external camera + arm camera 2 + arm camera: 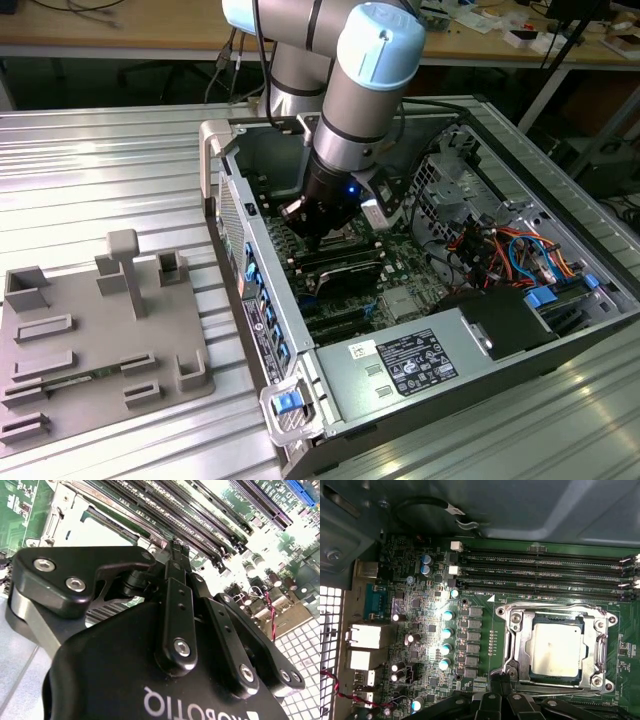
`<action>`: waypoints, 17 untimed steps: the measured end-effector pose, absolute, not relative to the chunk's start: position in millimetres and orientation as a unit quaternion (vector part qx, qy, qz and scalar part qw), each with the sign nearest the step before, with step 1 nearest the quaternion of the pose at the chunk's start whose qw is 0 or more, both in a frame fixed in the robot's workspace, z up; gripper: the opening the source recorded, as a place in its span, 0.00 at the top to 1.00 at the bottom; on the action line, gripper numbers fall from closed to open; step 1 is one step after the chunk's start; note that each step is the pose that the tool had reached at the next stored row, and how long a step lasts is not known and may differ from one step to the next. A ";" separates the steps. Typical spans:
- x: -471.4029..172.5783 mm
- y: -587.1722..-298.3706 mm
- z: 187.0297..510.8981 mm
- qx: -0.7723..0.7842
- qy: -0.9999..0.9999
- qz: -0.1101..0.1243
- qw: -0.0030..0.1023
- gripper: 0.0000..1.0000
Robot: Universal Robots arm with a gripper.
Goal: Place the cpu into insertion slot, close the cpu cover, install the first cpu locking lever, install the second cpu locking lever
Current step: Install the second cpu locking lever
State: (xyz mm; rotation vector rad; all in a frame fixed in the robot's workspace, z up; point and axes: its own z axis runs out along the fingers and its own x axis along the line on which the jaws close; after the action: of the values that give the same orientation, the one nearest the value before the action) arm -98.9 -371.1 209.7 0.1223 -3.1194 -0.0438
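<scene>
The cpu (556, 650) already sits in the insertion slot (520, 630), its silvery-tan face up, and the cpu cover (552, 614) lies flat around it, so that the chip shows through the window of the frame. I take this slot as my landmark. In the first wrist view the long black memory slots (545, 575) run just beside one edge of it, and a row of blue-topped capacitors (447, 640) stands near another edge.

My claw (176, 555) hangs over the motherboard (400, 290) inside the open computer case (560, 330), close to the slot. In the second wrist view my two fingers (172, 587) are pressed together to one narrow tip, and I see nothing between them. In the first wrist view the finger ends come to the rim of the slot on the side away from the memory slots; if they touch the metal, I cannot tell.

I judge the cpu to be light, stiff and fragile, to be held only at its edges. The cover is thin metal, stiff but easy to bend, so a push belongs on the frame and not on the chip. A locking lever is probably a springy wire, and slippery under a closed tip.

In the exterior view my arm (360, 90) reaches steeply down into the case, the wrist tilted toward the board. The case lies on a ribbed metal counter (100, 170).
</scene>
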 end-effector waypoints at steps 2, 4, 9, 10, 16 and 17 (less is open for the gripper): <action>-98.8 -371.0 209.4 0.039 -0.999 -0.015 0.010 0.89; -98.8 -371.0 209.3 0.039 -0.999 -0.015 0.010 0.89; -98.8 -371.0 209.5 0.039 -0.999 -0.016 0.010 0.89; -98.8 -371.0 209.7 0.039 -0.999 -0.015 0.010 0.89; -98.8 -370.7 211.8 0.039 -0.999 -0.015 0.009 0.89; -98.8 -370.7 212.2 0.039 -0.999 -0.015 0.009 0.89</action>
State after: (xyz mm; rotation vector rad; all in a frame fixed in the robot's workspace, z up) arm -98.8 -370.7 212.2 0.1226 -3.1199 -0.0481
